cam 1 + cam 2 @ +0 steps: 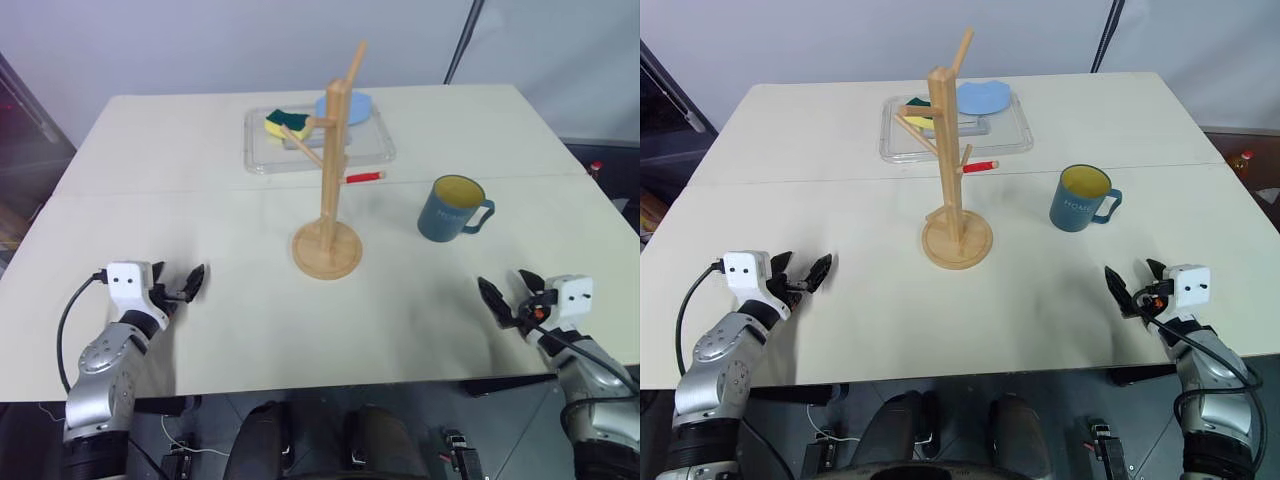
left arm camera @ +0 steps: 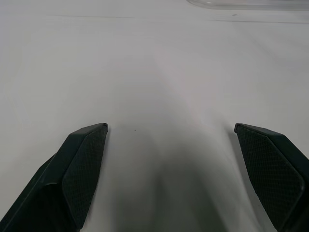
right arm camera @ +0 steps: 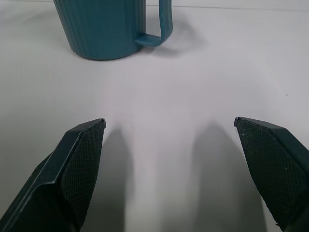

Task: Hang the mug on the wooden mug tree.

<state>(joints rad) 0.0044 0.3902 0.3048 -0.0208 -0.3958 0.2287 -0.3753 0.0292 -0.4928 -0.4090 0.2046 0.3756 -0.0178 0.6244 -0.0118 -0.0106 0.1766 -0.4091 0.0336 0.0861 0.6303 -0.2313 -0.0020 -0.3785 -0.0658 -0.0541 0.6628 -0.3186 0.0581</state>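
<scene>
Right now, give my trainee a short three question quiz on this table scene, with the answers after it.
1. True or false: the mug is already hanging on the wooden mug tree.
2. Which gripper is nearer the mug? A) left gripper B) right gripper
3. Fill in: the yellow sponge lies in the clear ____ behind the tree.

Key
1. False. The mug stands upright on the table, to the right of the tree and apart from it, handle pointing right.
2. B. The right gripper faces the mug with its fingers spread; the left one, also spread, is on the far side.
3. tray, which also holds a light blue plate.
</scene>
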